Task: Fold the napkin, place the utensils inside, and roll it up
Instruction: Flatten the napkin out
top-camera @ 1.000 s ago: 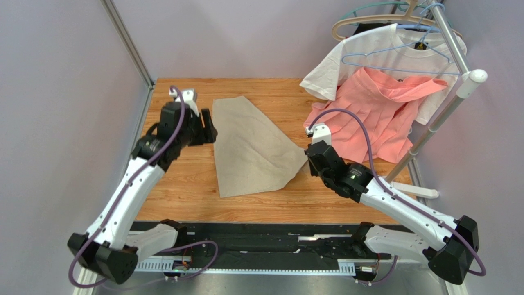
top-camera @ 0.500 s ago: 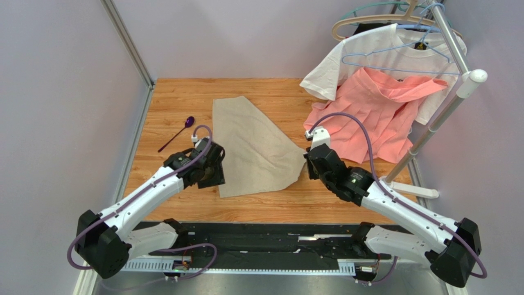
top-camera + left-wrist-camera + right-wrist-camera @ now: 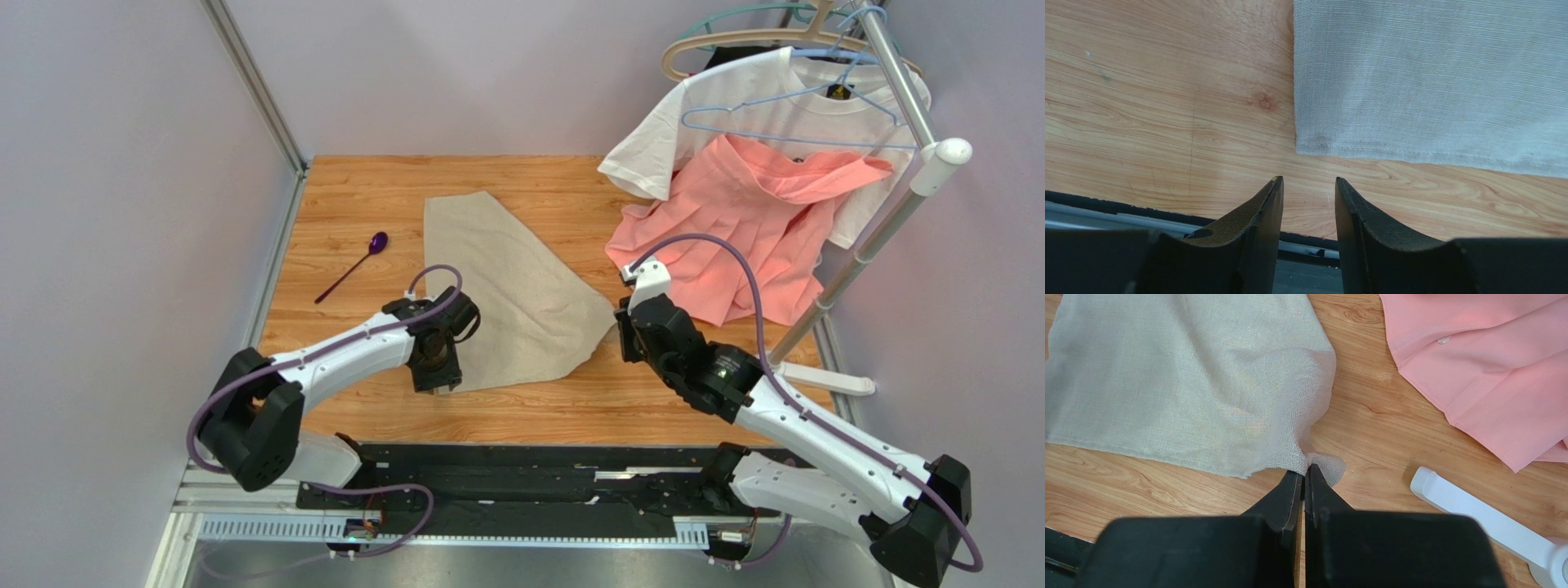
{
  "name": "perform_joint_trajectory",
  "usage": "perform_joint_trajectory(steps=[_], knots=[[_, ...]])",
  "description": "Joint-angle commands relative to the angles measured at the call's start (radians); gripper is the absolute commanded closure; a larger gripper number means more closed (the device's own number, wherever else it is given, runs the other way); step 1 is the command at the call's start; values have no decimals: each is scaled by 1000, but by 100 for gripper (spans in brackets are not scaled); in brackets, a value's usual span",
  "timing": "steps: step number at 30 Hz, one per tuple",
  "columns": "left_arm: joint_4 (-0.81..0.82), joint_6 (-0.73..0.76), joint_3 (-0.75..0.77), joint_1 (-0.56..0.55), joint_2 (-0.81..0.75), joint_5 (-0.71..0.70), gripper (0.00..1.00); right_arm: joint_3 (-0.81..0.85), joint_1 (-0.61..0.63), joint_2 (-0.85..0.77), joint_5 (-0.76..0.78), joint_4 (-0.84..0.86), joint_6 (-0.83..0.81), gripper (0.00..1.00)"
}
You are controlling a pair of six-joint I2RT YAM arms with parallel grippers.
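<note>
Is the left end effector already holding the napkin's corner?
No: the left wrist view shows the left end effector open over the table, just short of the corner of the napkin, gripping nothing.

Unpatterned beige-tan woven cloth napkin [image 3: 509, 288]; glossy dark-purple slender spoon [image 3: 353, 266]; honey-orange wood-grain tabletop [image 3: 356, 196] with darker knots; salmon-pink hanging garment [image 3: 748, 233]; plain white T-shirt [image 3: 761, 92]; white round-capped rack pole [image 3: 947, 154]; pale lilac-grey enclosure walls [image 3: 123, 184].

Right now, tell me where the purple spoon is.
In the top view, the purple spoon lies on the left side of the wooden table. It sits just left of the napkin, not touching it, with its head pointing toward the far edge.
</note>
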Motion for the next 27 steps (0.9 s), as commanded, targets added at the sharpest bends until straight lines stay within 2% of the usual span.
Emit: perform_joint_trajectory(steps=[1,14,24,27], knots=[[-4,-65,-2,-5,43,-34,55,-3,-3,-46,2,45,7,100],[121,-125,-71,-4,80,-57,57,-18,-1,-57,-18,42,4,100],[92,-175,-102,-4,30,-137,58,-26,-3,-69,-30,39,14,100],[149,-180,-129,-4,-10,-123,59,-26,-3,-66,-35,39,14,100]])
